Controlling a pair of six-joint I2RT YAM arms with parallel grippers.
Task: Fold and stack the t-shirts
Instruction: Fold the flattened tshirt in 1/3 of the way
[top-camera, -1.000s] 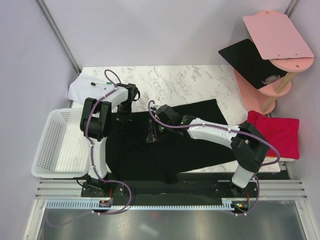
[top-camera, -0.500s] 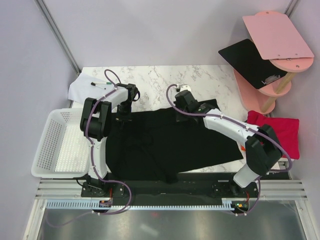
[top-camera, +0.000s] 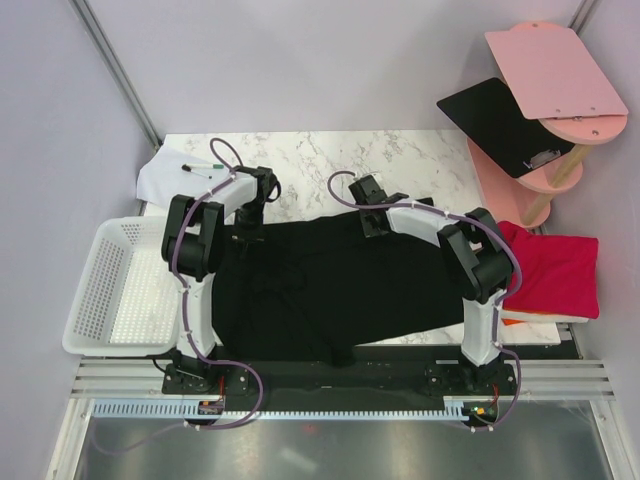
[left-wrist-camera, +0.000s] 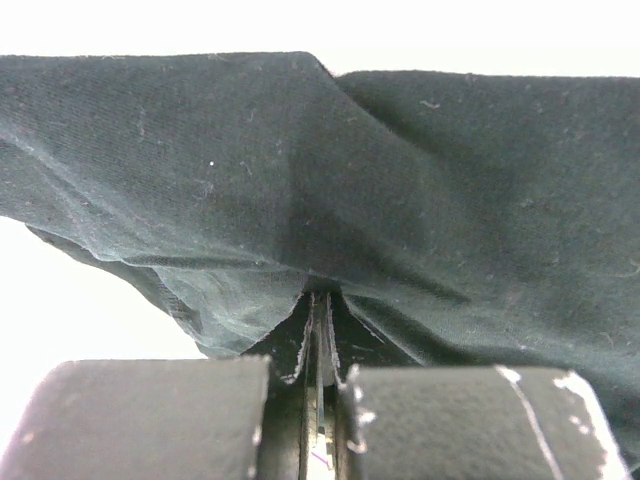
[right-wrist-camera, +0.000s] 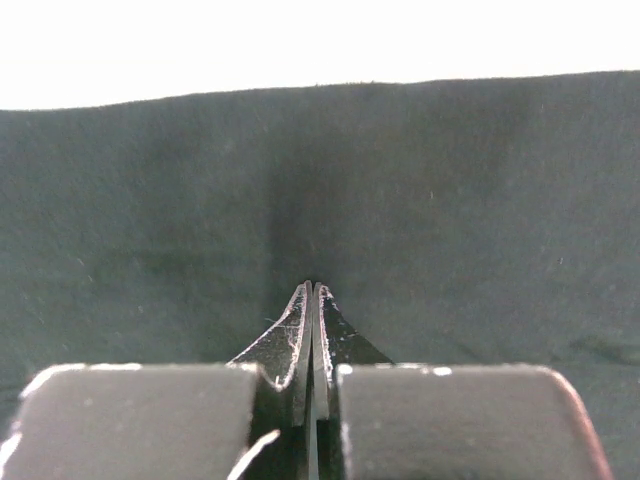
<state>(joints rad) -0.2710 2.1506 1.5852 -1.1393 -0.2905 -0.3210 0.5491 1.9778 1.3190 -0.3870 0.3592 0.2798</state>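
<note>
The black t-shirt (top-camera: 340, 285) lies spread across the marble table, from the left arm to the right arm. My left gripper (top-camera: 246, 232) is at its far left corner, shut on a bunched fold of the black cloth (left-wrist-camera: 330, 200), with the cloth drawn into the closed tips (left-wrist-camera: 320, 300). My right gripper (top-camera: 372, 224) is at the shirt's far edge, right of centre. Its tips (right-wrist-camera: 312, 288) are closed against the taut black cloth (right-wrist-camera: 450, 200), with a dark crease rising from them. A folded crimson red shirt (top-camera: 555, 268) lies at the right edge on a folded pile.
A white perforated basket (top-camera: 100, 300) stands at the left. A white paper sheet with a marker (top-camera: 170, 175) lies at the far left corner. A pink shelf stand (top-camera: 560, 90) holding a flat black board (top-camera: 495, 122) is at the far right. Bare marble (top-camera: 330, 165) shows behind the shirt.
My right gripper moved from the middle of the shirt up and to the right, to its far edge, and the arm folded back toward the right. The left gripper has not moved.
</note>
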